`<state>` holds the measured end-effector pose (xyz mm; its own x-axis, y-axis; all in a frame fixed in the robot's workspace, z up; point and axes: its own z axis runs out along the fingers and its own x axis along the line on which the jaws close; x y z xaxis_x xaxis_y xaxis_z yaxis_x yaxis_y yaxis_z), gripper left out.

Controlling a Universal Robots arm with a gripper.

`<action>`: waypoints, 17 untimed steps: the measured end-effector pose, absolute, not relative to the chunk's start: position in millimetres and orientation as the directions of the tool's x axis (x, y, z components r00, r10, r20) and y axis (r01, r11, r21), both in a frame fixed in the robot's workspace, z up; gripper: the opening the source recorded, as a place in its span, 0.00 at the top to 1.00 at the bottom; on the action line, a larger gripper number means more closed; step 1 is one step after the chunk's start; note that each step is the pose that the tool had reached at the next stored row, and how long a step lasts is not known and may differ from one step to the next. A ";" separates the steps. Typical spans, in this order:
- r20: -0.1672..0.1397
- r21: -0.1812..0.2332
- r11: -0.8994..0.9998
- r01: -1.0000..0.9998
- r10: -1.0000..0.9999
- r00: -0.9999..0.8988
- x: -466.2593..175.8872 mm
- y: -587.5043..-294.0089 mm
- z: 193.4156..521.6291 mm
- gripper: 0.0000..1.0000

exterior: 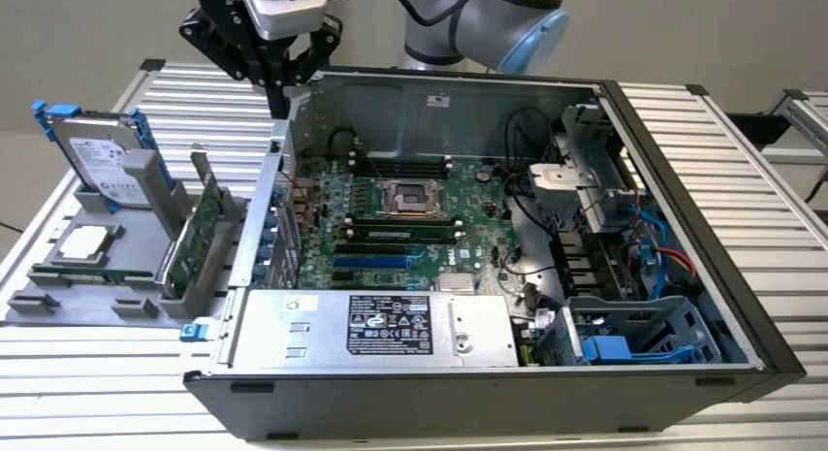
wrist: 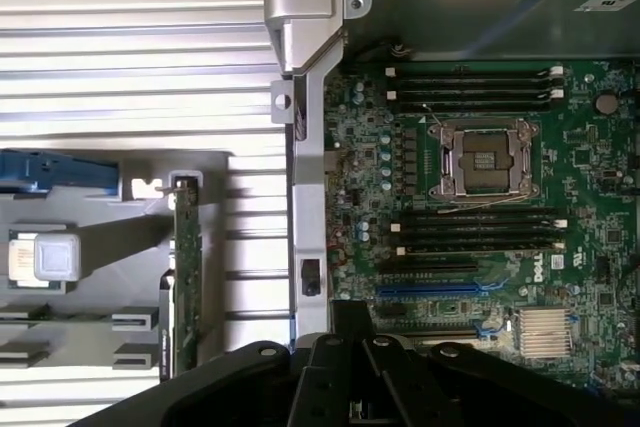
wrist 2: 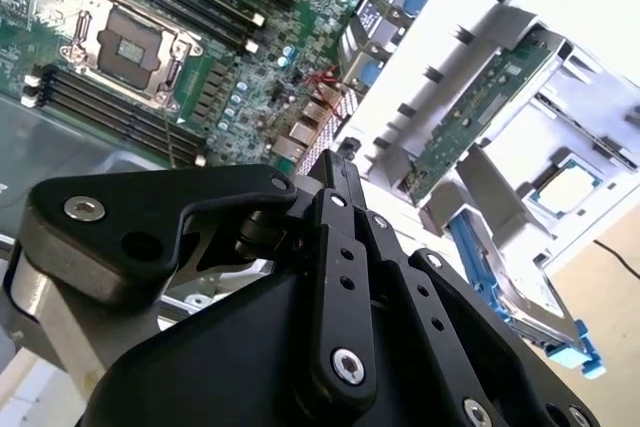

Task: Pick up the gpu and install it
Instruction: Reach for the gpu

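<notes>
The gpu (exterior: 194, 240) is a green card standing on edge in a grey holder (exterior: 78, 306) on the exterior view's left, beside the open computer case (exterior: 673, 179). The first wrist view catches it edge-on (wrist: 185, 277), and the second wrist view shows its green face (wrist 2: 470, 112). My gripper (exterior: 277, 104) hangs above the case's rear corner wall, up and to the right of the gpu and well apart from it. Its black fingers are pressed together with nothing between them in the second wrist view (wrist 2: 340, 159). The gripper (wrist: 350, 309) also pokes into the first wrist view.
Inside the case lies the green motherboard (exterior: 388, 218) with an empty processor socket (wrist: 485, 159) and blue and black card slots (wrist: 440, 287). A silver power supply (exterior: 375, 325) fills the near side. The holder also carries a hard drive with blue rails (exterior: 97, 155) and a processor chip (exterior: 84, 242).
</notes>
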<state>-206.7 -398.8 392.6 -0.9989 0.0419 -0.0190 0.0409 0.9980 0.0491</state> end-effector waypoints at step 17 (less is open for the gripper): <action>-0.019 0.049 0.998 0.035 0.036 -0.999 -219.4 -398.8 392.6 1.00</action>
<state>-219.4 -398.8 392.6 -0.9992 0.0364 -0.0189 0.0355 0.9982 0.0490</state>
